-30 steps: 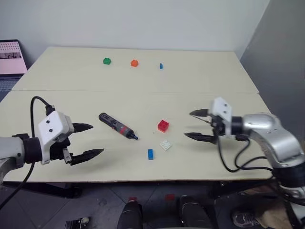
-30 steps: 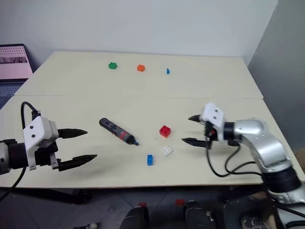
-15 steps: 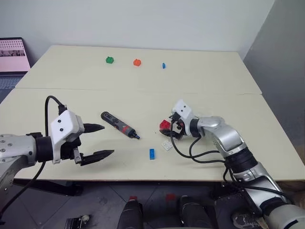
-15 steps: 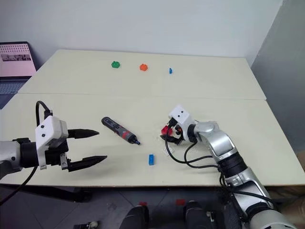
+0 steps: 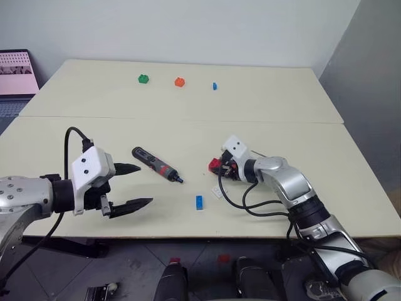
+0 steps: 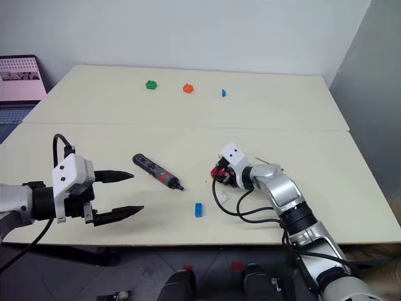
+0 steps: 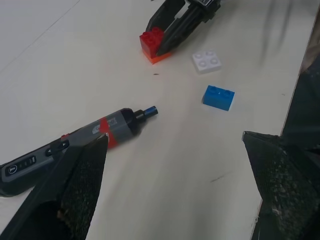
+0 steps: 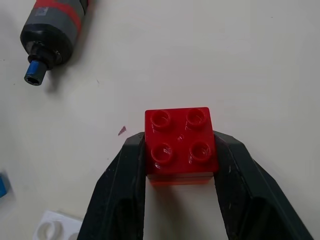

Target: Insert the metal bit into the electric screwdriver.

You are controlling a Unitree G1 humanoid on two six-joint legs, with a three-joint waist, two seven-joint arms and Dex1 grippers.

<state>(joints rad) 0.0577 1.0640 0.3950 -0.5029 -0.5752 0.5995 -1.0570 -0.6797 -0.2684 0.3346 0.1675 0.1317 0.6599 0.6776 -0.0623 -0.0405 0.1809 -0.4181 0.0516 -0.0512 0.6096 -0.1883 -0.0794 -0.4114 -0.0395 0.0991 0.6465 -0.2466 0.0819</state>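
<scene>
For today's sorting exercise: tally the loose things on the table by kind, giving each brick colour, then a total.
Toy bricks: 7, namely red 1, white 1, green 1, orange 2, blue 2
Electric screwdriver: 1
Metal bit: 1
Total: 9

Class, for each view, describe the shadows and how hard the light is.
Left eye view: soft, even light; the electric screwdriver casts a faint shadow on the table. Right wrist view: dim shading by the red brick. Left wrist view: slight shadow beside the blue brick.
</scene>
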